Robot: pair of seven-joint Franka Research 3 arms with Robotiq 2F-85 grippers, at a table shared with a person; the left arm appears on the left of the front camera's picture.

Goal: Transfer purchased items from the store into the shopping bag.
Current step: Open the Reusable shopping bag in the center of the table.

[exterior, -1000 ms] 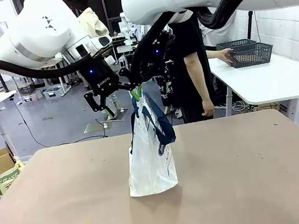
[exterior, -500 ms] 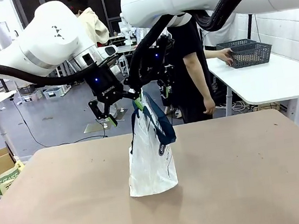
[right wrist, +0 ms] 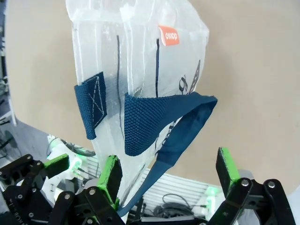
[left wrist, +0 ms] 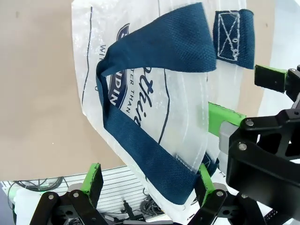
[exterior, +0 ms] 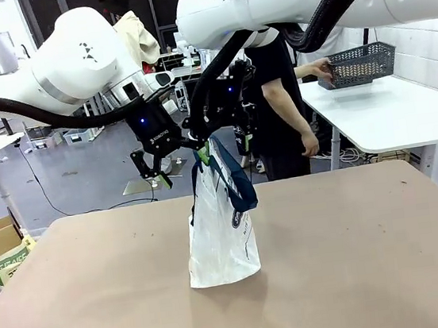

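The person at the far side has lifted the dark grey basket off the white bench and now holds it up by its left end in one hand. The left arm has also drawn in closer to the shopping bag.

The bag stands upright near the middle of the brown bench. It is whitish and translucent, with navy lettering and an oval logo, and one navy strap handle droops down its side. An orange tag shows inside it in the right wrist view.

The left gripper is spread wide at the bag's top edge. In its wrist view the rim and a strap lie between its fingers, unclamped. The right gripper is just as wide, with the bag's mouth and a strap between its fingers. Neither gripper holds anything.
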